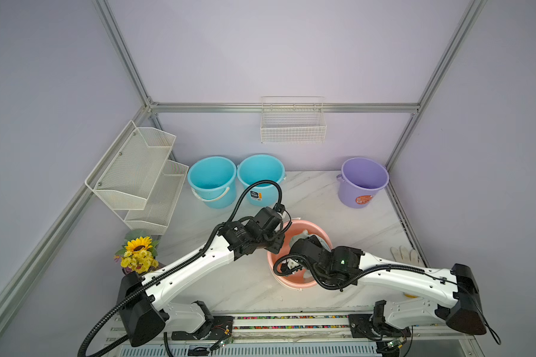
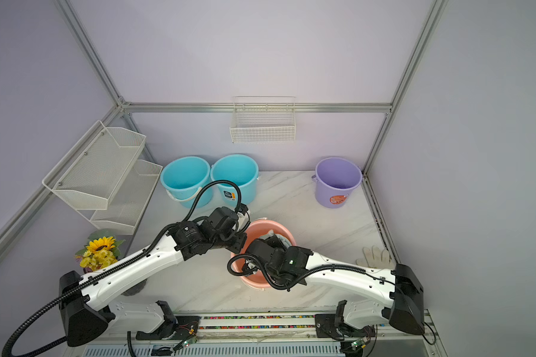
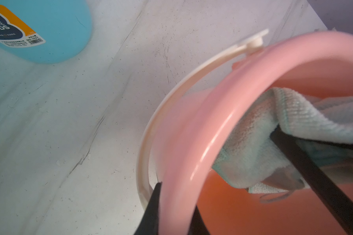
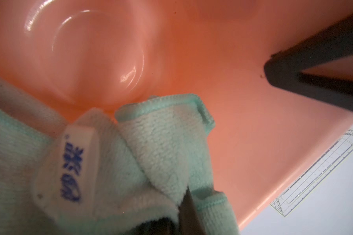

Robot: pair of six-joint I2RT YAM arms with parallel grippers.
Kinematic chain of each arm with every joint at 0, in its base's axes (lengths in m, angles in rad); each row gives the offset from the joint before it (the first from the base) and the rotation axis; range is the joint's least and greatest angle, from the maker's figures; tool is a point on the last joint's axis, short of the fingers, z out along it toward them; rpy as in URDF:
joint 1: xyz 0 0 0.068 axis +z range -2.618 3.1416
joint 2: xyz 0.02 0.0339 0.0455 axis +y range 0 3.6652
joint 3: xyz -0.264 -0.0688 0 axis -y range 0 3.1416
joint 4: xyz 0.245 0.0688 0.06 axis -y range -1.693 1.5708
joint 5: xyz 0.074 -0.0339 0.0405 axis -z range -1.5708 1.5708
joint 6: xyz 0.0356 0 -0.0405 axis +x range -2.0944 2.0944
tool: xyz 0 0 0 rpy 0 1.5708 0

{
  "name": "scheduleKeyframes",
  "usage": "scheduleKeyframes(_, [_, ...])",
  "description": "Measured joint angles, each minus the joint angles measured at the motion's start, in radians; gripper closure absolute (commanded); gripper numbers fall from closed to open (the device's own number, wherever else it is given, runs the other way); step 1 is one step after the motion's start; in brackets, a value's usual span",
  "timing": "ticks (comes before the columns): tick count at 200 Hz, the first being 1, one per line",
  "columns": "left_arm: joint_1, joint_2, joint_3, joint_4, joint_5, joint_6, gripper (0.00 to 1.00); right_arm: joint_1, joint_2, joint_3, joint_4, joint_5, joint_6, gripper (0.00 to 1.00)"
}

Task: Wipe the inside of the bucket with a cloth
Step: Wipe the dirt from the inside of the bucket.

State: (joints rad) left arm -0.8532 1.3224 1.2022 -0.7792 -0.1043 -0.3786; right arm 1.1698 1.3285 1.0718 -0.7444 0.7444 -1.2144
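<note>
A pink bucket (image 1: 293, 231) (image 2: 257, 230) stands at the front middle of the marble table. My left gripper (image 3: 175, 215) (image 1: 276, 244) is shut on the bucket's rim (image 3: 212, 114), one finger outside the wall and one inside. The pale mint-green cloth (image 3: 253, 138) (image 4: 161, 142) (image 1: 304, 235) is bunched inside the bucket against its wall. My right gripper (image 4: 183, 213) reaches down into the bucket and is shut on the cloth, next to its white tag (image 4: 77, 158). In both top views the right wrist (image 1: 313, 250) hides its fingertips.
Two blue buckets (image 1: 212, 180) (image 1: 260, 177) stand at the back left and a purple bucket (image 1: 364, 182) at the back right. A white glove (image 1: 404, 255) lies at the right edge. Sunflowers (image 1: 138, 252) and wire racks (image 1: 136, 173) are on the left, a wire basket (image 1: 293, 123) on the back wall.
</note>
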Motion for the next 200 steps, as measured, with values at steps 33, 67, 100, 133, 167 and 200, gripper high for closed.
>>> scheduleKeyframes(33, [0.000,0.005,0.000,0.005,0.026,0.004,1.00,0.023,0.033,0.021,-0.041,0.002,0.033,1.00])
scheduleKeyframes(67, [0.000,0.005,-0.006,0.007,0.045,0.020,1.00,0.032,0.067,0.045,-0.064,0.002,0.043,1.00])
scheduleKeyframes(100, [0.000,-0.001,-0.006,-0.003,0.047,0.036,1.00,0.032,0.107,0.083,-0.089,-0.001,0.047,1.00])
scheduleKeyframes(133, [0.000,-0.013,-0.014,-0.007,0.045,0.043,1.00,0.033,0.126,0.099,-0.094,-0.001,0.048,1.00])
scheduleKeyframes(167, [0.000,-0.020,-0.017,-0.013,0.044,0.049,1.00,0.035,0.142,0.117,-0.098,-0.002,0.052,1.00])
scheduleKeyframes(200, [0.000,-0.020,-0.017,-0.014,0.044,0.048,1.00,0.035,0.145,0.121,-0.098,-0.002,0.063,1.00])
